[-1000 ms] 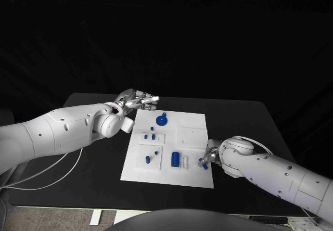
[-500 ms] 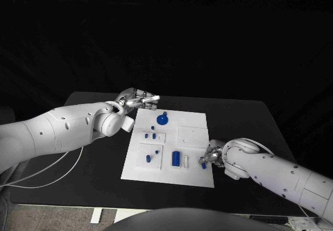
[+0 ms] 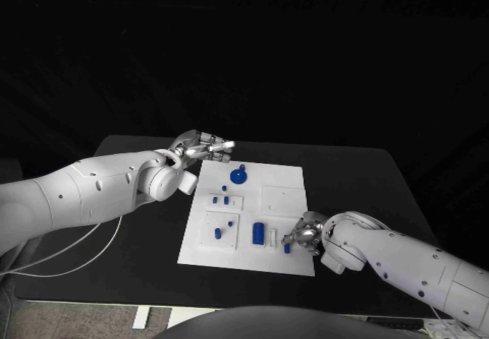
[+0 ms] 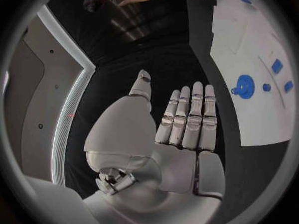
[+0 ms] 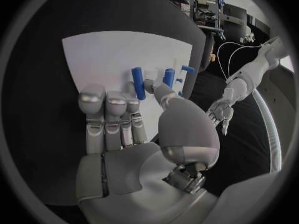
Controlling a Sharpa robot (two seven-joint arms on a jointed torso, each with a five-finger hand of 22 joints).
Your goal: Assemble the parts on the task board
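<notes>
- On the bench, task board: no legible markings.
- Left robot hand: far-left board corner, fingers straight, pressed together, empty.
- Right robot hand: near-right, grip on blue part indeterminate.

arms: glossy white, rounded | left hand, right hand: silver, segmented

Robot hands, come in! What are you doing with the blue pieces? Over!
Left robot hand open, off the task board's far corner. Right robot hand over board's right edge, pinching a blue part. Nothing blocking.
</notes>
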